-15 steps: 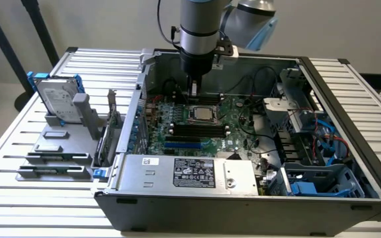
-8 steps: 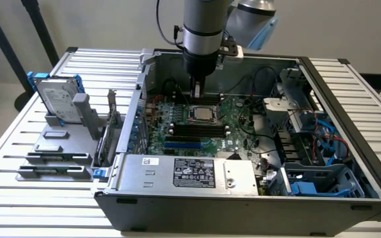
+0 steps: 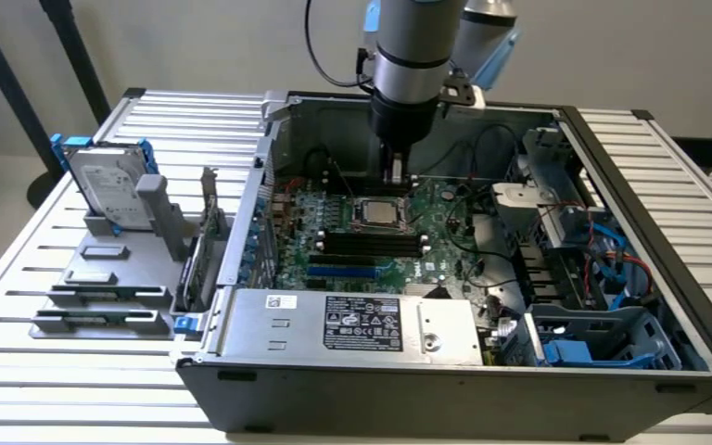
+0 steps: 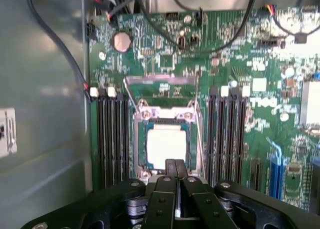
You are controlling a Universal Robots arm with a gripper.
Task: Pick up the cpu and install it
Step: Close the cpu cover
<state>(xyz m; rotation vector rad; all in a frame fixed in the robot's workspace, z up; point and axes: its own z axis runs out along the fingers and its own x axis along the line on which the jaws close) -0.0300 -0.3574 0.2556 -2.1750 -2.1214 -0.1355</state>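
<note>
The cpu (image 4: 166,146) sits in its socket (image 4: 137,139) on the green motherboard (image 4: 260,64), whose white logo looks like DELL, with the gripper (image 4: 175,164) just above its edge, fingers (image 4: 170,167) narrow, pressed together and empty.

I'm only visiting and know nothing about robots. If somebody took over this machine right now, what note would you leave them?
The pincer is shut and holds nothing. It hangs low over the motherboard, at the cpu's near edge.
The cpu lies in its socket, silver top up.
Done: the cpu appears seated.
Left: the socket's hinged plate stands open, not clamped over the chip.
</note>
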